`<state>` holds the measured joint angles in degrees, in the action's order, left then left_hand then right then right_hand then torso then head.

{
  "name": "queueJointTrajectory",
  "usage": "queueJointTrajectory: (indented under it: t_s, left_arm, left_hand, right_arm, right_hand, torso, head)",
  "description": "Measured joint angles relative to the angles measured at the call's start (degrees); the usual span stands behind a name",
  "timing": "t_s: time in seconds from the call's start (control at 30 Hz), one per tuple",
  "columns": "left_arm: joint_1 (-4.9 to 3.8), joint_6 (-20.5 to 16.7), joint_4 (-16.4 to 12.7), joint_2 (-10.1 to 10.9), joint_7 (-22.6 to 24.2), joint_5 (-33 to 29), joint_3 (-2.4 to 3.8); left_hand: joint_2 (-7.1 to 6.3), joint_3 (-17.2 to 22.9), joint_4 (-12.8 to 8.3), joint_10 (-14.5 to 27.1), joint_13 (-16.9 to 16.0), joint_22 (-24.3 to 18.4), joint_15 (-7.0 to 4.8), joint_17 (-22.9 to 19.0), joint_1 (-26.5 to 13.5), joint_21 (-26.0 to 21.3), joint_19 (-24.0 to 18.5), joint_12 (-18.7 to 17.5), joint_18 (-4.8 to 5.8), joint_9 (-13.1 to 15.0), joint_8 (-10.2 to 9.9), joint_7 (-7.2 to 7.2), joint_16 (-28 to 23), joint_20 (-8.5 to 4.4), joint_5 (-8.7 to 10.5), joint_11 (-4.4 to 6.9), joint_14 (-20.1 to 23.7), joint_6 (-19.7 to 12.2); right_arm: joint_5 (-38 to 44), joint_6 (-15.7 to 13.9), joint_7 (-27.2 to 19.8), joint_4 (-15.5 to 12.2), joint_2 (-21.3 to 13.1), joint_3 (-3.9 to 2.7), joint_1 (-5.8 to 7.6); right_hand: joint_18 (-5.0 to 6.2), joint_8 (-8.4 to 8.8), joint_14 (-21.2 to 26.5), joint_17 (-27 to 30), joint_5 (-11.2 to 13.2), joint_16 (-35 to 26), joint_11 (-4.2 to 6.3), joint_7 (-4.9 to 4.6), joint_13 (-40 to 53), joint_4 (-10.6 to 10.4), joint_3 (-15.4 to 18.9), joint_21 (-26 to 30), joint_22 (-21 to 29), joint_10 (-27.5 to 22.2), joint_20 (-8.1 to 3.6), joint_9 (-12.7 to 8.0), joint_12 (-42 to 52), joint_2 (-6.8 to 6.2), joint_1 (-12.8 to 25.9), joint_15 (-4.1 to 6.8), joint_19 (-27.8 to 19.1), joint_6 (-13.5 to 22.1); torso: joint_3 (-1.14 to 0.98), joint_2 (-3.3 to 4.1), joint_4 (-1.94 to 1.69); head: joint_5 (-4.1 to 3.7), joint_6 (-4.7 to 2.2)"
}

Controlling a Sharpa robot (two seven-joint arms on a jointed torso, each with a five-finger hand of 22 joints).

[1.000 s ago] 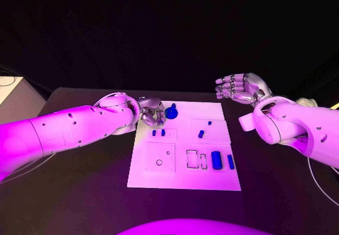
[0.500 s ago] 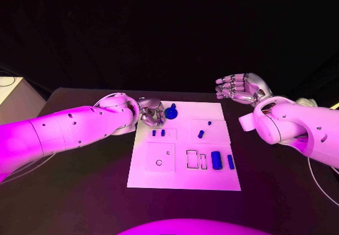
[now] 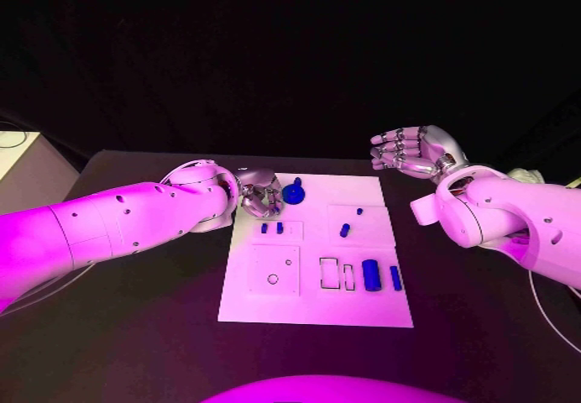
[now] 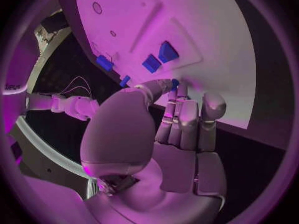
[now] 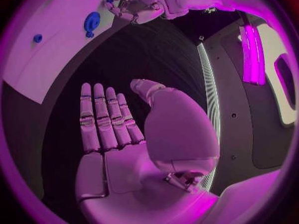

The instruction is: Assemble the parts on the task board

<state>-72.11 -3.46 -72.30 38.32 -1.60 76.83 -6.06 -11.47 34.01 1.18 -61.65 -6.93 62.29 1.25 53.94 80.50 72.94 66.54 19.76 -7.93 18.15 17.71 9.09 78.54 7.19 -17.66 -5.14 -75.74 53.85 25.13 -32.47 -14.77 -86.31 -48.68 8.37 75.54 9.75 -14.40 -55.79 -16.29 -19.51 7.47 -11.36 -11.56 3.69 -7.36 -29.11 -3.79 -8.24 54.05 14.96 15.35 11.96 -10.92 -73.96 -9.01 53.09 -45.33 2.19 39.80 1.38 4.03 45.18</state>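
The white task board (image 3: 317, 302) lies in the middle of the table. My left hand (image 3: 258, 196) hovers at the board's far left corner and pinches a small blue part (image 4: 175, 83) between thumb and fingertips; the same part (image 5: 111, 0) shows at its fingertips in the right wrist view. Just right of that hand a round blue part with a knob (image 3: 293, 194) sits on the board. Two short blue pegs (image 3: 271, 227) stand below it. My right hand (image 3: 416, 151) is raised beyond the board's far right corner, its fingers (image 5: 102, 117) stretched out and holding nothing.
More blue parts rest on the board: a small one (image 3: 345, 229) at its middle and two upright bars (image 3: 381, 275) at the right. Empty outlined slots (image 3: 336, 274) and a square recess (image 3: 274, 270) lie in the near half. A pale box (image 3: 22, 168) stands far left.
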Motion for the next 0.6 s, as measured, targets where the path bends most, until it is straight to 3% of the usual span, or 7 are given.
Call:
queueJointTrajectory:
  t_s: [0.13,0.6]
  left_arm:
    - [0.07,0.0,0.0,0.1,0.0,-0.1,-0.03]
    - [0.16,-0.6,-0.4,0.4,-0.1,-0.3,-0.09]
  left_hand:
    - [-0.63,0.0,0.0,0.0,0.0,-0.4,0.20,-0.4,-0.6,-0.2,-0.4,-0.7,0.01,-0.4,-1.3,0.08,0.0,-0.02,-0.01,0.00,0.2,-1.5]
    - [-1.33,0.0,0.0,0.7,0.0,-0.8,0.62,-0.8,-1.3,-0.5,-0.6,-2.0,0.01,-0.8,-2.4,0.21,0.0,0.18,-0.02,-0.72,0.6,-2.5]
  right_arm:
    - [0.0,0.0,0.0,0.0,0.0,0.00,-0.01]
    - [0.0,0.0,0.0,0.1,-0.1,0.00,-0.06]
  right_hand:
    - [0.00,0.00,0.0,0.0,0.0,0.0,0.00,0.00,0.0,0.0,0.0,0.0,0.0,0.0,0.00,0.0,0.0,0.00,0.0,0.00,0.0,0.0]
    - [0.00,0.00,0.0,0.1,0.0,0.0,0.00,0.00,0.0,0.0,0.0,0.0,0.1,0.0,0.00,0.0,0.0,-0.01,0.0,0.00,0.0,0.0]
  torso:
    - [0.00,0.02,0.00]
    - [-0.01,0.03,0.03]
  head:
    - [0.01,0.02]
    - [0.01,0.07]
